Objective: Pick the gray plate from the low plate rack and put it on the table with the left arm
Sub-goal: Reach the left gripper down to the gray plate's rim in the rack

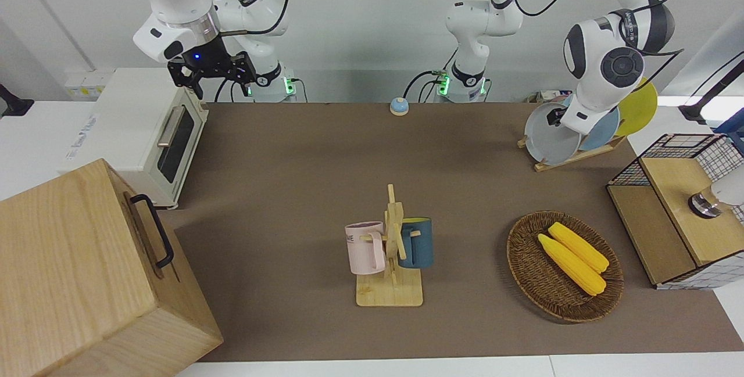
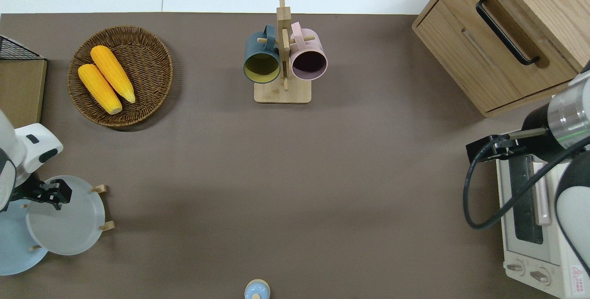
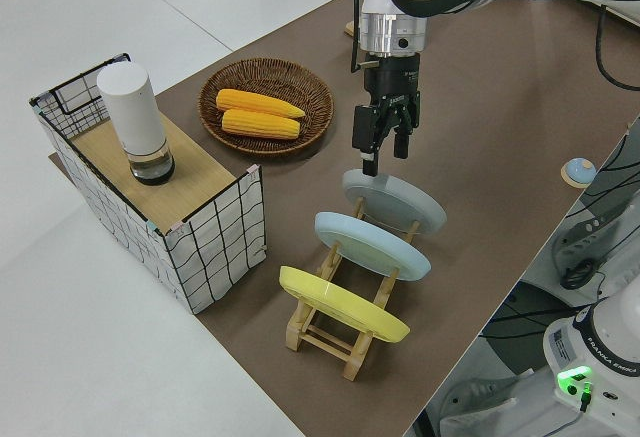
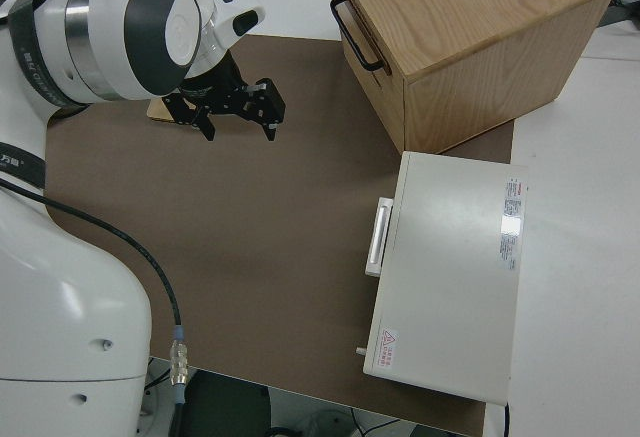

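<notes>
The gray plate [image 2: 69,223] [image 1: 545,137] [image 3: 400,200] stands on edge in the low plate rack [image 2: 107,225] [image 1: 572,158] [image 3: 320,332], in the slot toward the middle of the table [image 2: 276,174], at the left arm's end. My left gripper [image 2: 53,193] [image 1: 558,117] [image 3: 385,154] is open and points down, just above the gray plate's upper rim, holding nothing. My right gripper [image 1: 212,72] [image 4: 238,112] is parked, open and empty.
A light blue plate [image 3: 370,247] and a yellow plate [image 3: 340,307] stand in the same rack. A wicker basket [image 2: 154,45] with corn, a wire crate [image 3: 215,247], a mug stand [image 2: 282,94], a wooden drawer box [image 2: 484,59], a toaster oven [image 2: 530,243] and a small bell [image 2: 256,290] also stand on the table.
</notes>
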You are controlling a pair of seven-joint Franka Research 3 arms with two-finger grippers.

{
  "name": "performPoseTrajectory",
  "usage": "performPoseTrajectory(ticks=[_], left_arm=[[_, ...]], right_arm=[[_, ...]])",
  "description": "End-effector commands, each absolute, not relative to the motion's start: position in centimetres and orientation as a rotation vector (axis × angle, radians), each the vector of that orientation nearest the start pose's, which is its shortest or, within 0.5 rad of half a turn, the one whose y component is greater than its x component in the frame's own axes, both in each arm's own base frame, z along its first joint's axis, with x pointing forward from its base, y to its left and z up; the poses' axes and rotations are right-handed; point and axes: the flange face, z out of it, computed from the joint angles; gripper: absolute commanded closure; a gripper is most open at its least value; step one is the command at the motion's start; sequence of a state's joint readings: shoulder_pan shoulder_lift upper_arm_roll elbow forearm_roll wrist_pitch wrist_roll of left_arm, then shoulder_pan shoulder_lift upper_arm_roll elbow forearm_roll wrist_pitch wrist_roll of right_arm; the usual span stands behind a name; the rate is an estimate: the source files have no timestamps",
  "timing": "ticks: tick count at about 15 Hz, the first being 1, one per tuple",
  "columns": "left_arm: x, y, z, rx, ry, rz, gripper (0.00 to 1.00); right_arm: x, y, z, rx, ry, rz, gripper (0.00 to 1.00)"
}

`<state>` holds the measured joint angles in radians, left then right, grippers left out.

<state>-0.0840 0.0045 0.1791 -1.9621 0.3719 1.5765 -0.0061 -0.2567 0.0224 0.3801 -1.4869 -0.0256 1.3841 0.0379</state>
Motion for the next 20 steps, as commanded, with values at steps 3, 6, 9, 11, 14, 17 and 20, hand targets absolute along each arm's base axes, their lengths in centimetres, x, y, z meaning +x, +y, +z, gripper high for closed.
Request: performPoseTrajectory(ticks=[3,6,9,11,14,17,20], left_arm=[[50.5,9.1,44.1,-2.723,-0.045,0.528,0.47],[50.2,10.0,43.5,-2.728,-0.060,0.527,0.53],[50.1,10.3,43.3,-2.729,-0.062,0.532,0.53],[50.1,10.5,43.0,-2.731,-0.067,0.530,0.53],[50.0,10.8,42.8,-2.732,-0.072,0.533,0.79],[50.0,10.7,42.8,-2.733,-0.073,0.532,1.00],[50.0,10.7,42.8,-2.735,-0.074,0.531,1.00]], right_arm=[[53.6,5.9,64.1,-3.169,-0.105,0.196,0.017],[53.6,5.9,64.1,-3.169,-0.105,0.196,0.017],[53.6,5.9,64.1,-3.169,-0.105,0.196,0.017],[53.6,5.9,64.1,-3.169,-0.105,0.196,0.017],[53.6,5.9,64.1,-3.169,-0.105,0.196,0.017],[53.6,5.9,64.1,-3.169,-0.105,0.196,0.017],[53.6,5.9,64.1,-3.169,-0.105,0.196,0.017]])
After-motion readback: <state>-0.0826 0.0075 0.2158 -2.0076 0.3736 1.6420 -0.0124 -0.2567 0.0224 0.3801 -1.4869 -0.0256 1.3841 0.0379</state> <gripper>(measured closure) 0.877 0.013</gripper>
